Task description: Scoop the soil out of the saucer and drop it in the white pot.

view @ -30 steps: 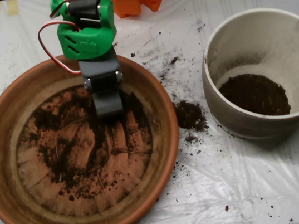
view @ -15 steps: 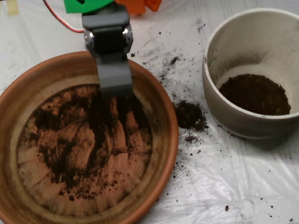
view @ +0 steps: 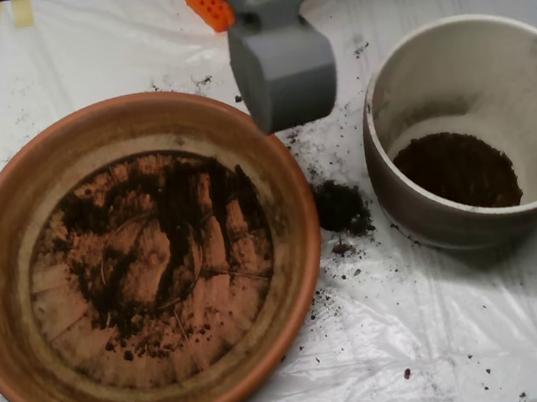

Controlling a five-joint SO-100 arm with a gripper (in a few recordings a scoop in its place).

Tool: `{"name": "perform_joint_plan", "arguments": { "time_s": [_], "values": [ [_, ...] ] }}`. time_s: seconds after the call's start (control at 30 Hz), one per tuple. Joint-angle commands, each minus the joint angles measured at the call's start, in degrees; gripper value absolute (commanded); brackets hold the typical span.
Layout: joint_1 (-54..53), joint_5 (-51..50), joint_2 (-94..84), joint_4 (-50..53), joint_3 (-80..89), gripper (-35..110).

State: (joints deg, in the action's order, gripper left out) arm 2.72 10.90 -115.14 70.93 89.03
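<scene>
At the left sits the saucer [view: 1, 302], its rim taking up most of that side of the desk [view: 450, 336], which is covered in pale plastic sheeting. What is left of the soil [view: 166, 226] lies thin on the saucer's ridged floor, darkest toward the upper middle and breaking into crumbs and streaks toward the lower part. Just past the saucer's upper right rim hangs the scoop [view: 286, 82], raised above the desk and between the two vessels; from this angle its grey shell hides the fingers' edges; they are together, but it cannot be told whether a load is inside. Below it, on the sheeting between saucer and pot, lies a small spilled clump of soil [view: 340, 205] with fine specks scattered around. At the right stands the white pot [view: 421, 208], with a dark patch of soil already on its bottom and dusty smudges up its inner wall. The step in hand looks like the carry toward the pot. To do it well, the scoop should travel level and without jerks, pass fully over the pot's thick near rim, and release only when centred above the opening, since the spill beside the pot suggests that letting go too early drops soil short.
</scene>
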Motion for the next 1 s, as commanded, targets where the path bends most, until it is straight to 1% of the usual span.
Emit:
{"name": "perform_joint_plan", "arguments": {
  "time_s": [0.0,0.23,0.33,0.4,0.43,0.53,0.6,0.8,0.97],
  "values": [
    [6.06,0.97,2.02,1.85,-10.11,-1],
    [20.04,2.20,7.56,4.66,-17.67,-1],
    [23.29,1.93,7.91,4.39,-17.23,0],
    [23.64,1.05,8.26,4.57,-16.96,0],
    [23.64,0.53,8.61,5.10,-17.14,3],
    [23.82,0.53,9.32,7.21,-17.75,27],
    [24.08,0.53,9.23,8.53,-18.11,35],
    [24.43,0.35,8.79,10.46,-17.49,36],
    [20.74,-2.29,7.73,11.25,-18.72,36]
  ]
}}
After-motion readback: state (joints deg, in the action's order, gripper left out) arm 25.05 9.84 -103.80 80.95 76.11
